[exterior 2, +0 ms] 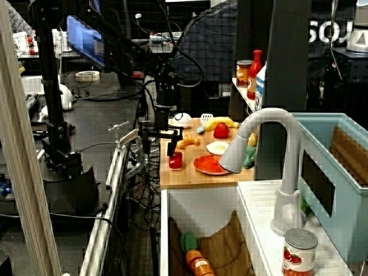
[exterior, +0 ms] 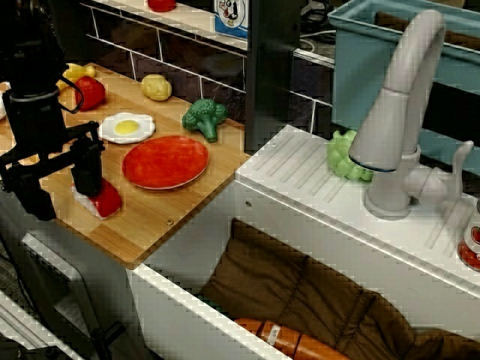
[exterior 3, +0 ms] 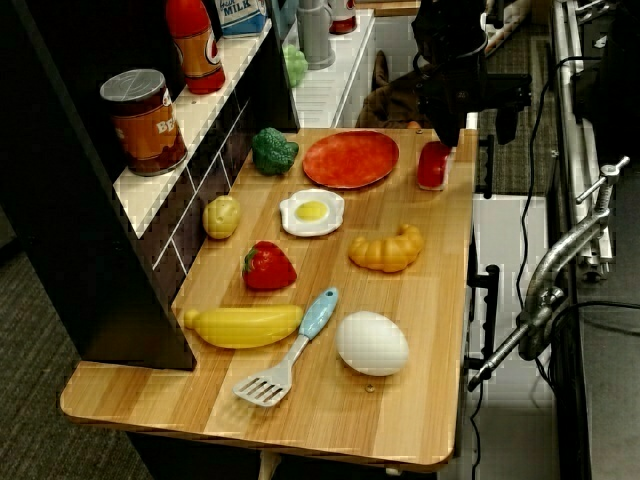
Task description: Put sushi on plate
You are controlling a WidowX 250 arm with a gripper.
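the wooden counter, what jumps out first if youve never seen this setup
The black gripper stands out, hanging at the near edge of the wooden counter with one finger down at the red-topped sushi. Just beside the sushi lies the empty red plate, with a fried egg and broccoli behind it. Further along the board, a croissant, strawberry, banana and white egg are spread out.

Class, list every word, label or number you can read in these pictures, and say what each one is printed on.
"MILK": white and blue carton on the dark shelf.
"BE", rest turned away: orange label of the silver-topped tin can.
"SO", cut off: dark background sign.
Red bottle's label: too blurred to read.
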